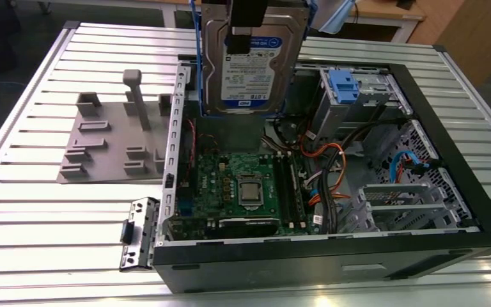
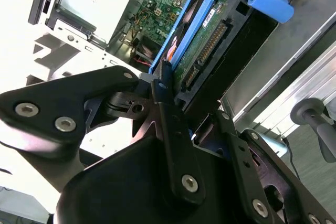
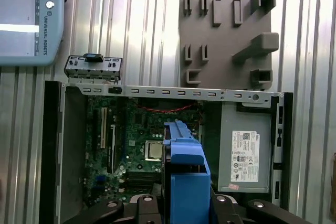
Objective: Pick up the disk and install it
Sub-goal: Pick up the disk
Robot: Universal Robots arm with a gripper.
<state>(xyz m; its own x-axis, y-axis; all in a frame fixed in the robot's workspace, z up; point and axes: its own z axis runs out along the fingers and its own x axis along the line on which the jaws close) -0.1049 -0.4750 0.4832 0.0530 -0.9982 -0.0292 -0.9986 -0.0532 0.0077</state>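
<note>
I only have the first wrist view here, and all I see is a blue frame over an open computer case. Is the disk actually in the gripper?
Observer: Yes. In the second wrist view the gripper is shut on the disk, clamping it from both sides.
Operator: How is it oriented?
Observer: In the exterior view it hangs upright over the case, with its label facing that camera.
Operator: Is there anything else blue inside?
Observer: Yes. A drive cage with a blue tab sits in a corner of the case, to the exterior view's right of the disk.
</note>
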